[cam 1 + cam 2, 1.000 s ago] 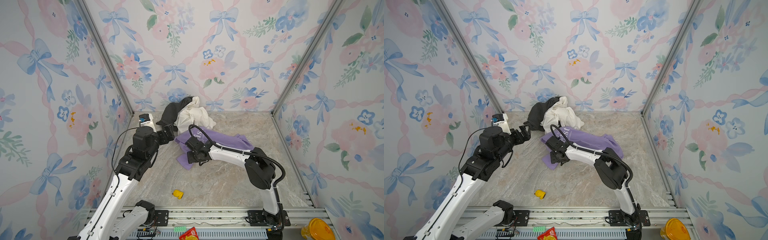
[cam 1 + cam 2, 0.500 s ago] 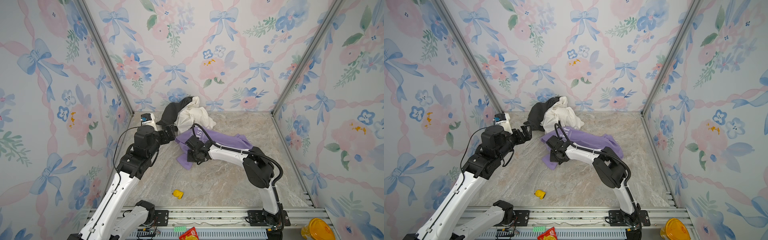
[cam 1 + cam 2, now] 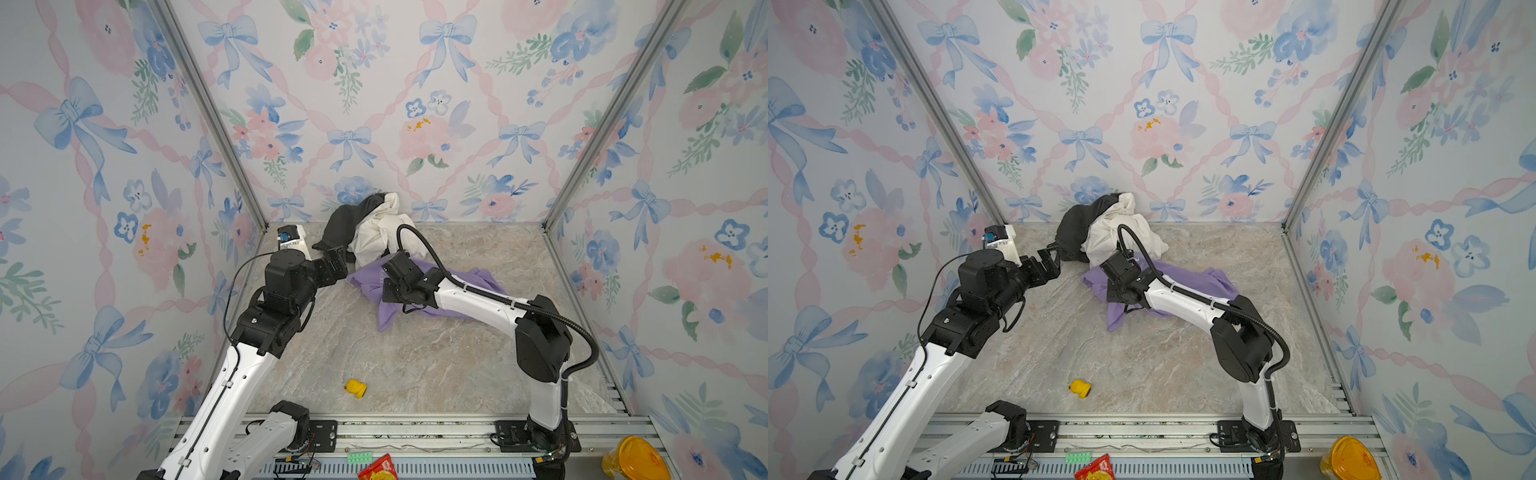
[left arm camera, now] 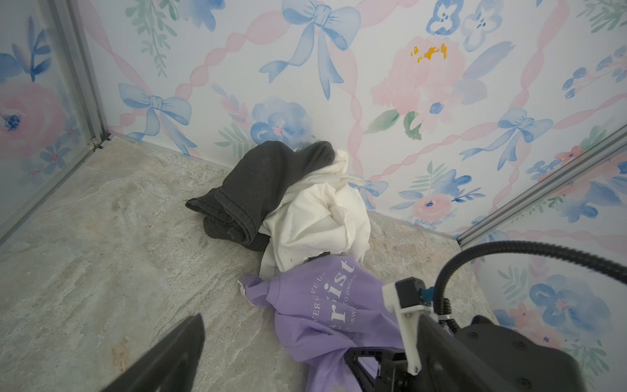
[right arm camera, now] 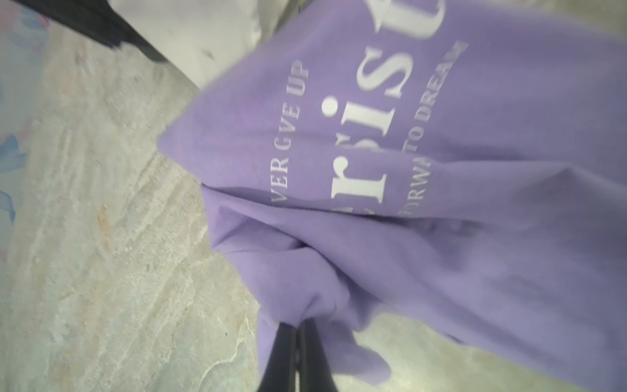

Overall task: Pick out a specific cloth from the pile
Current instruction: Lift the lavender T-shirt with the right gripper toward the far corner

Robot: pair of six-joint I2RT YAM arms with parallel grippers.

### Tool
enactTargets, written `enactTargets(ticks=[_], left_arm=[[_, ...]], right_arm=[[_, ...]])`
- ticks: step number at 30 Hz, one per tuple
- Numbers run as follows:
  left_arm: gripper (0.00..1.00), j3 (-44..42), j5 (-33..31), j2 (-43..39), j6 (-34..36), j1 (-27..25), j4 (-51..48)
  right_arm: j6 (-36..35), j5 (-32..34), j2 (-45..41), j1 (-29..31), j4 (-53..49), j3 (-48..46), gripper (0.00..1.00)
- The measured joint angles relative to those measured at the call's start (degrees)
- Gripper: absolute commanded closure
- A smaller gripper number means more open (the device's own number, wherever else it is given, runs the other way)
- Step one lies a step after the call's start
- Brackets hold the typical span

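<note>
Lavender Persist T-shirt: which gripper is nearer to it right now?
Right. The right gripper is shut on a fold of the lavender T-shirt. The left gripper hangs open beside the dark grey garment, off the shirt's edge, not touching it.

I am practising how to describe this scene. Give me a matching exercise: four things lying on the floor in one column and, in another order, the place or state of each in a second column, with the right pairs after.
Things
1. lavender shirt
2. cream garment
3. dark garment
4. yellow toy

Places or states
A. alone on the bare floor, apart from the clothes
B. leftmost of the three garments in both top views
C. pinched in the shut right end effector
D. between the other two garments

Pairs: 1-C, 2-D, 3-B, 4-A
</note>
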Motion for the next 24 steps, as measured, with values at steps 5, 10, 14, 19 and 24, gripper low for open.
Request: enactTargets(ticks=[5, 10, 14, 19, 24], left_arm=[[0.02, 0.0, 0.0, 0.0, 0.0, 0.0, 0.0], [0.02, 0.0, -0.1, 0.6, 0.0, 0.0, 0.6], [0.02, 0.0, -0.2, 1.6, 0.0, 0.0, 1.6], [0.02, 0.1, -0.3, 3.1, 0.0, 0.0, 2.3], [0.02, 1.6, -0.3, 5.0, 0.0, 0.0, 3.1]], right_arm=[[-6.4, 4.8, -7.3, -2.6, 0.7, 2.9, 1.00], [-13.9, 8.5, -13.8, -7.6, 2.8, 5.1, 1.00], [-19.1, 11.0, -18.6, -12.9, 4.6, 6.1, 1.00], [-23.0, 12.6, -23.7, -19.5, 7.1, 6.8, 1.00], [-26.3, 13.3, -26.9, -25.8, 9.5, 8.8, 1.00]])
